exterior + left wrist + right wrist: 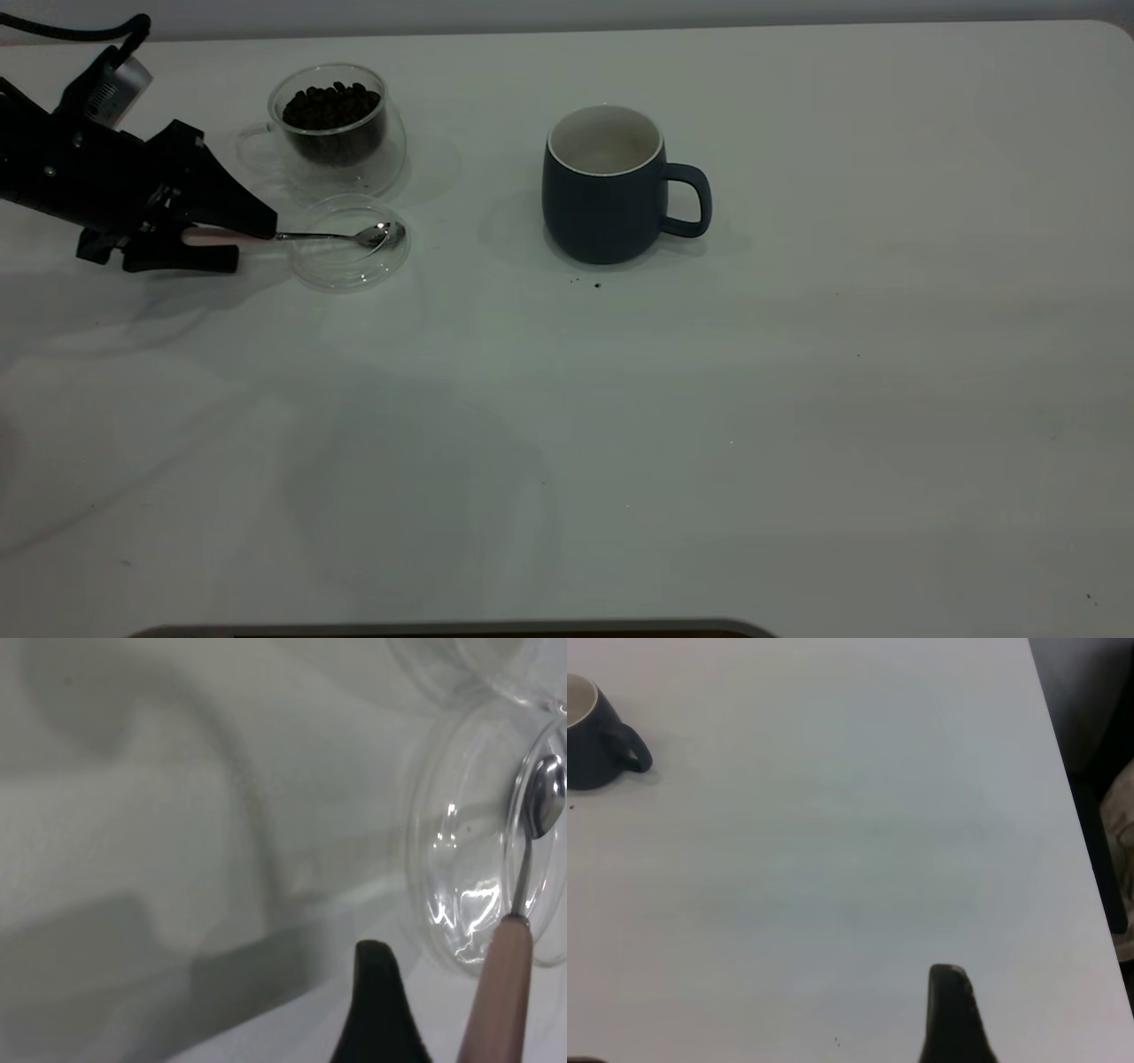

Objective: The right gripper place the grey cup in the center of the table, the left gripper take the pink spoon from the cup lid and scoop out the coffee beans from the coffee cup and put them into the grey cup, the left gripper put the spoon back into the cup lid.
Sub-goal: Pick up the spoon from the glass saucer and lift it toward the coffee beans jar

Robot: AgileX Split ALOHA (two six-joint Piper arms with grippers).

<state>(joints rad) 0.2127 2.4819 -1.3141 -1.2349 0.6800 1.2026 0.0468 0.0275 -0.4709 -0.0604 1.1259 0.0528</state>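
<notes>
White table (797, 399), left end effector (252, 237) around pink spoon (341, 236).

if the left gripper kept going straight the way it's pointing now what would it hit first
Probably the cup lid. The left gripper sits around the pink spoon handle, pointing along it toward the lid, where the spoon's bowl rests. Its height above the table is unclear, so it might skim over the rim.
</notes>
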